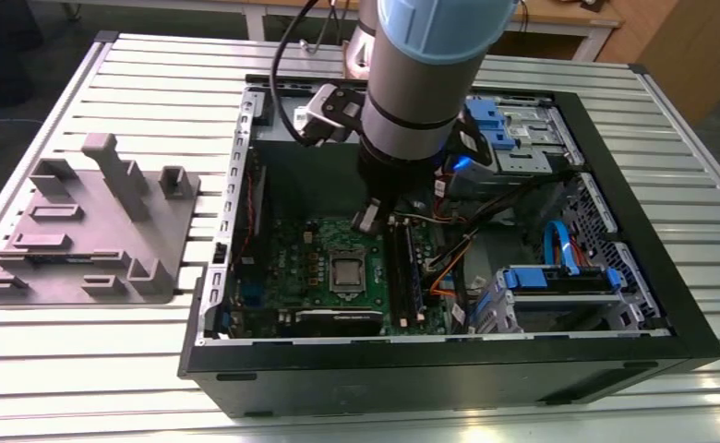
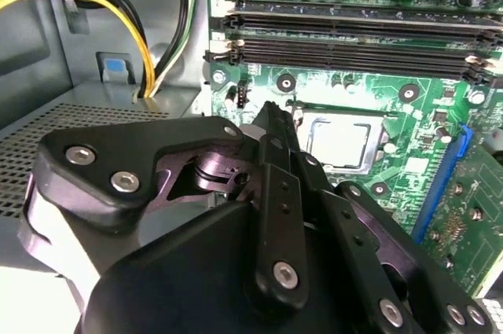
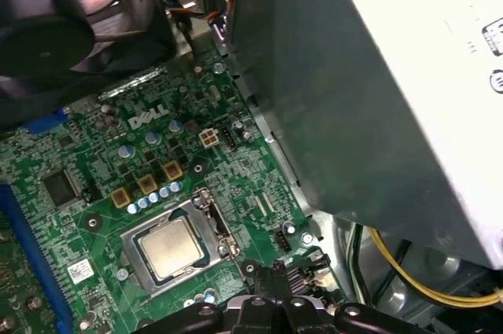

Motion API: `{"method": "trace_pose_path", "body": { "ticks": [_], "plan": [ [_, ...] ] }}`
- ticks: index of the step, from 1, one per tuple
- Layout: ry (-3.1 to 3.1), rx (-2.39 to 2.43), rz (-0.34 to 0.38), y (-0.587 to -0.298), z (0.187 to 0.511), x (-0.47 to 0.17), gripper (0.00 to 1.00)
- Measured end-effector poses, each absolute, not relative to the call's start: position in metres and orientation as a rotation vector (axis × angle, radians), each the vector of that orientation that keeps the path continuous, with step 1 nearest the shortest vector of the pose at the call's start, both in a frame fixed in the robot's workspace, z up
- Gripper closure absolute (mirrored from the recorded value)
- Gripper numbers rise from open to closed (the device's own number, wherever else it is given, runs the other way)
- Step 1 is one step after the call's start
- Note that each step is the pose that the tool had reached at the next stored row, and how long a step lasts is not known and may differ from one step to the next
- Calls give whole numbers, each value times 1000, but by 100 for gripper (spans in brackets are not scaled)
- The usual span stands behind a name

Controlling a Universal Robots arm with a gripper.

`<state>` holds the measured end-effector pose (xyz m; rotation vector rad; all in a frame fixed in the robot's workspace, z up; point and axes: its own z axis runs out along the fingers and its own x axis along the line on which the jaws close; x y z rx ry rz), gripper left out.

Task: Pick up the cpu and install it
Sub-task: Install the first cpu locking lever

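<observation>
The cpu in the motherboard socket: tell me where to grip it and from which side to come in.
Judging by its pose, take the cpu by two opposite edges, coming straight down from above. It lies flat in the socket, only its silvery top exposed, with the socket frame close around it, so a side approach looks blocked. The gripper hangs just beside it, above the motherboard.

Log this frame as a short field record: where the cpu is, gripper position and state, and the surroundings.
cpu: silvery square, lying in the motherboard socket inside the open computer case
gripper: inside the case, above the board beside the socket, apart from the cpu
gripper state: fingers together, nothing between them
memory slots: run past the socket
fixture tray: grey, on the slatted table at the exterior view's left
</observation>
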<state>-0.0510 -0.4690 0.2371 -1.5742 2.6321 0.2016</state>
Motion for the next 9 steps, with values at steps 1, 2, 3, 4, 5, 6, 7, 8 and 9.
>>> {"method": "trace_pose_path", "body": {
  "ticks": [1, 2, 3, 4, 5, 6, 7, 8, 9],
  "plan": [
    [2631, -1576, 202, -471, 237, -51, 90],
    [2631, -1577, 202, -472, 237, -51, 90],
    [2629, -1579, 202, -474, 237, -51, 90],
    [2627, -1583, 202, -474, 237, -51, 90],
    [2624, -1590, 202, -475, 237, -51, 90],
    [2618, -1600, 203, -475, 237, -51, 90],
    [2610, -1614, 203, -475, 237, -51, 90],
    [2603, -1626, 204, -475, 237, -51, 90],
    [2597, -1637, 204, -476, 237, -51, 90]
  ]
}}
